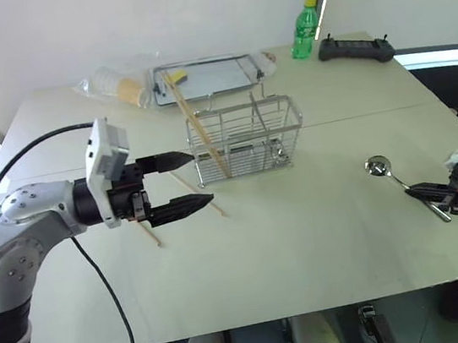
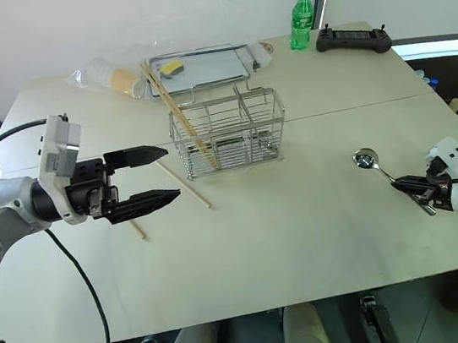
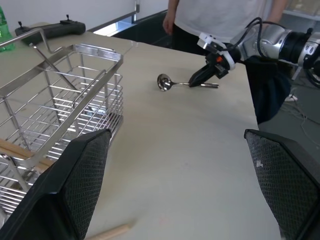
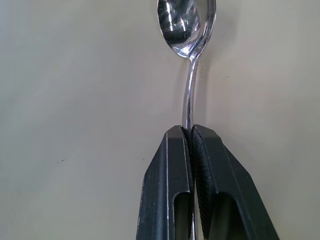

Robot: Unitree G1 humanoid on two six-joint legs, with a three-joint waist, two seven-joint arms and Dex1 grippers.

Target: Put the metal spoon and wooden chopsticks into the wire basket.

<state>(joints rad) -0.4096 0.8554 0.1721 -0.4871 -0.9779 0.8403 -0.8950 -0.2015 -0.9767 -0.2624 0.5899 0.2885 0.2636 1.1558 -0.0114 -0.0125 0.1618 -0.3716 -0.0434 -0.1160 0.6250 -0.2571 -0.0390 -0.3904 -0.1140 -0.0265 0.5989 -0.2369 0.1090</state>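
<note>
The metal spoon [image 1: 376,167] lies on the table at the right, bowl toward the wire basket. My right gripper [image 4: 189,131] is shut on its thin handle, low at the table top [image 1: 415,191]. The wire basket [image 1: 246,139] stands mid-table, with wooden chopsticks [image 1: 197,125] leaning in its left end and sticking out above the rim. Another chopstick [image 1: 203,198] lies flat on the table in front of the basket's left corner, and a further stick end [image 1: 150,235] shows beside it. My left gripper [image 1: 200,176] hovers open over these, left of the basket, holding nothing.
A flat metal tray [image 1: 216,78] with a yellow sponge sits behind the basket, beside bagged plastic cups [image 1: 119,84]. At the back right are a green bottle [image 1: 305,29] and a black controller [image 1: 355,49]. A person [image 3: 225,15] stands at the table's right side, close to its edge.
</note>
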